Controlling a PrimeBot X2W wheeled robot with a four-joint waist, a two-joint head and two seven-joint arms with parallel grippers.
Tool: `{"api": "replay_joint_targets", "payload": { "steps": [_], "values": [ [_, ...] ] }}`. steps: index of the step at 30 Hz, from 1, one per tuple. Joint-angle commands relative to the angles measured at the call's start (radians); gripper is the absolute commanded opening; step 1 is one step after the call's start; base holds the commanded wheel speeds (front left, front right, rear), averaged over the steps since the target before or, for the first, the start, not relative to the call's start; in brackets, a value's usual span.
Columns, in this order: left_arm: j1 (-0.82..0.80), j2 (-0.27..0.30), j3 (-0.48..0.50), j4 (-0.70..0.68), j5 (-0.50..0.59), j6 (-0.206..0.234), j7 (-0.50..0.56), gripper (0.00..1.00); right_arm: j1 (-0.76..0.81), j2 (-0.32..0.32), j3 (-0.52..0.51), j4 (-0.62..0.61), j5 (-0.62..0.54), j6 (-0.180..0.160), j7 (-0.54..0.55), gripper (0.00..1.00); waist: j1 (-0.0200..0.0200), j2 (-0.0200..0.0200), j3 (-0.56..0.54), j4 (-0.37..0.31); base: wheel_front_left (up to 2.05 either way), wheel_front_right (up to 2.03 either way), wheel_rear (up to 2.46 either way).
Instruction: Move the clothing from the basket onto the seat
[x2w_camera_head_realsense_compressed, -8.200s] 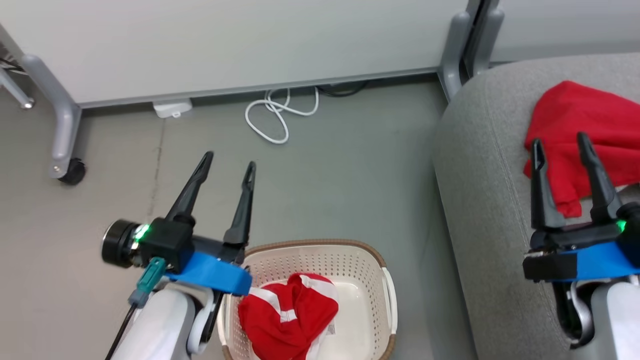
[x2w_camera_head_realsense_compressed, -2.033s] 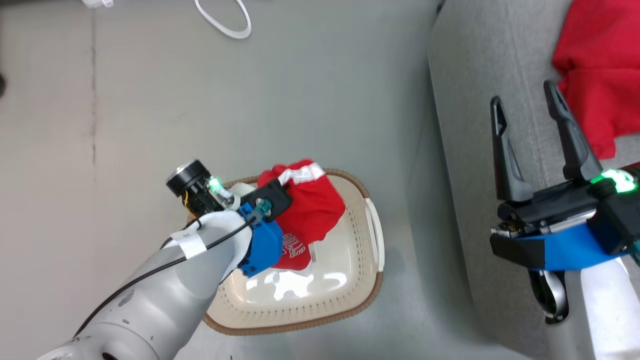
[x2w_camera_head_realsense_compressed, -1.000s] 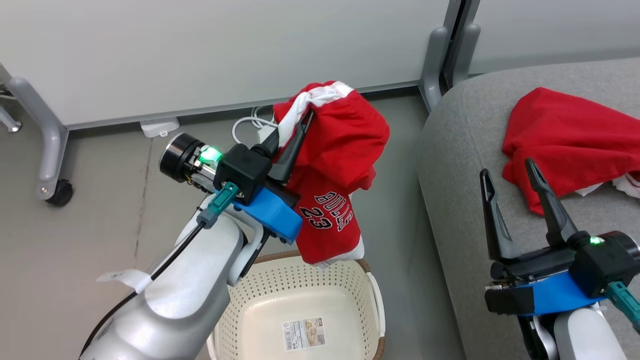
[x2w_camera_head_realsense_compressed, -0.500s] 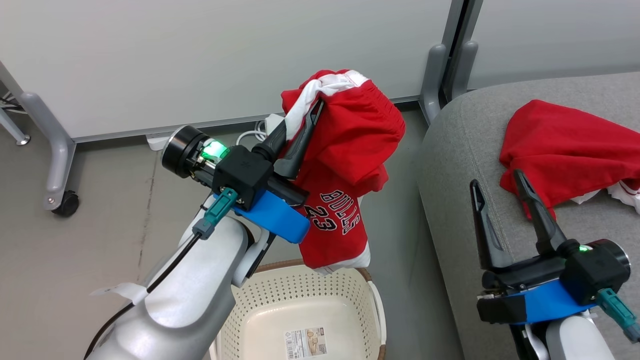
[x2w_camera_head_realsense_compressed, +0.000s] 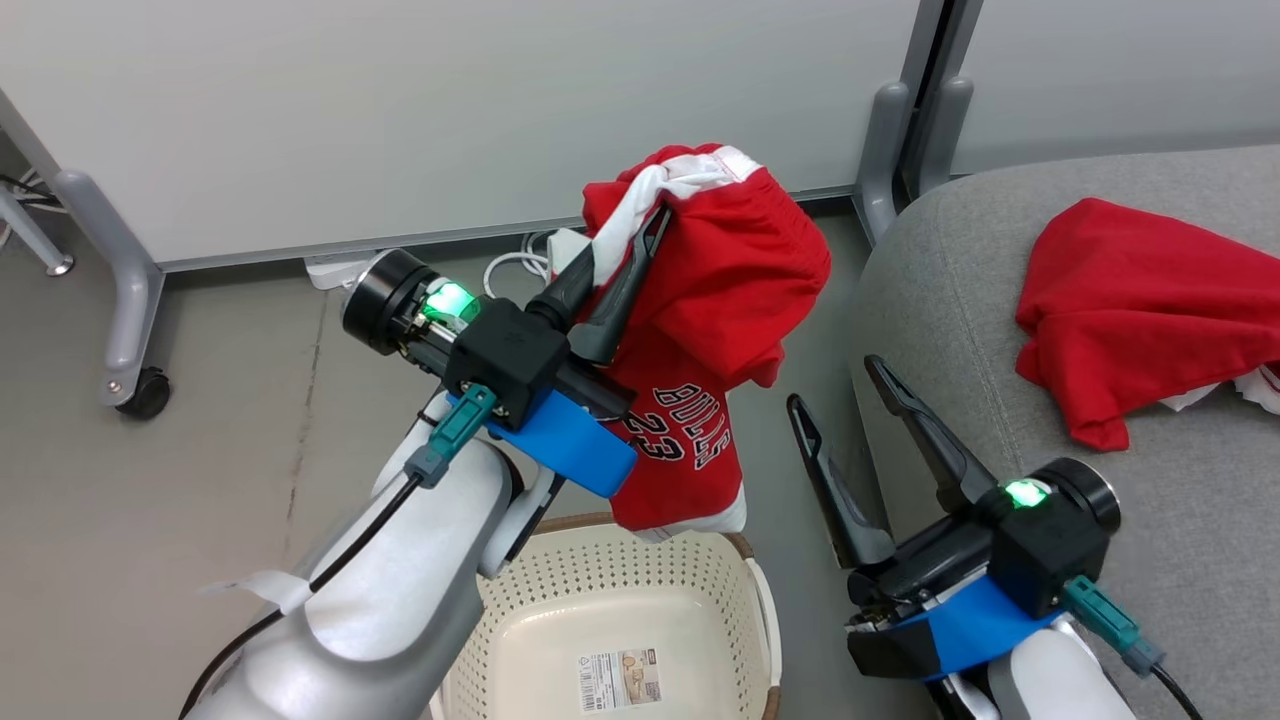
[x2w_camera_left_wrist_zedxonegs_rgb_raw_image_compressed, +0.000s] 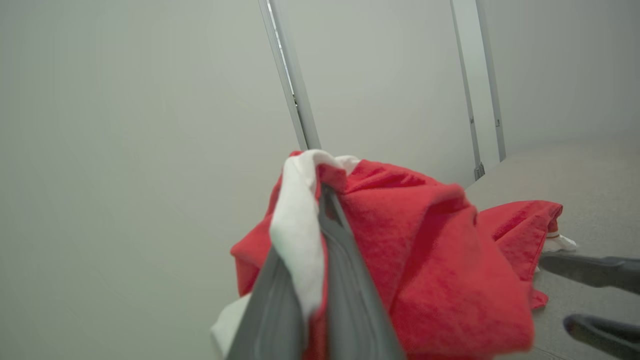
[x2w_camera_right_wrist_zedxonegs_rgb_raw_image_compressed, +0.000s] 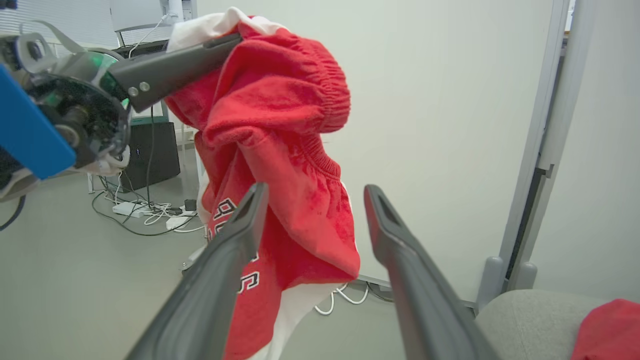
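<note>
My left gripper is shut on a red garment with white lettering and white trim, holding it in the air above the cream basket. In the left wrist view the gripper pinches the garment's white band. My right gripper is open beside the hanging garment, at the left edge of the grey seat; in the right wrist view this gripper points at the garment. A second red garment lies on the seat. The basket holds no clothing.
A white partition wall with grey legs on castors stands behind. A white cable lies on the grey floor at its foot. A label sticks to the basket's bottom.
My left gripper has carried the lettered garment up out of the basket and a little rightward. My right gripper has swung left, off the seat and toward the hanging garment.
</note>
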Motion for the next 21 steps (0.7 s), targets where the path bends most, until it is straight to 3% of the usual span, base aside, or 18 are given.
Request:
{"api": "replay_joint_targets", "payload": {
  "steps": [1,9,19,21],
  "values": [
    [-0.011,-0.003,0.001,-0.006,0.002,-0.003,-0.004,0.0,-0.017,-0.008,0.01,0.009,0.001,0.0,0.0,1.0,-0.0001,-0.0001,0.003,0.005,0.0,0.0,0.0],
    [-0.016,-0.027,-0.016,-0.019,0.014,-0.006,-0.004,0.0,-0.118,-0.005,0.077,0.097,-0.009,0.0,0.0,1.0,-0.0001,-0.0001,0.019,0.03,0.0,0.0,0.0],
    [-0.017,-0.05,-0.029,-0.033,0.025,-0.014,-0.004,0.0,-0.22,0.035,0.044,0.175,-0.018,0.0,0.0,1.0,-0.0001,-0.0001,0.041,0.048,0.0,0.0,0.0],
    [-0.014,-0.052,-0.03,-0.033,0.026,-0.016,-0.004,0.0,-0.222,0.038,0.047,0.188,-0.014,0.0,0.0,0.0,-0.0001,-0.0001,0.042,0.051,0.0,0.0,0.0]
  ]
}}
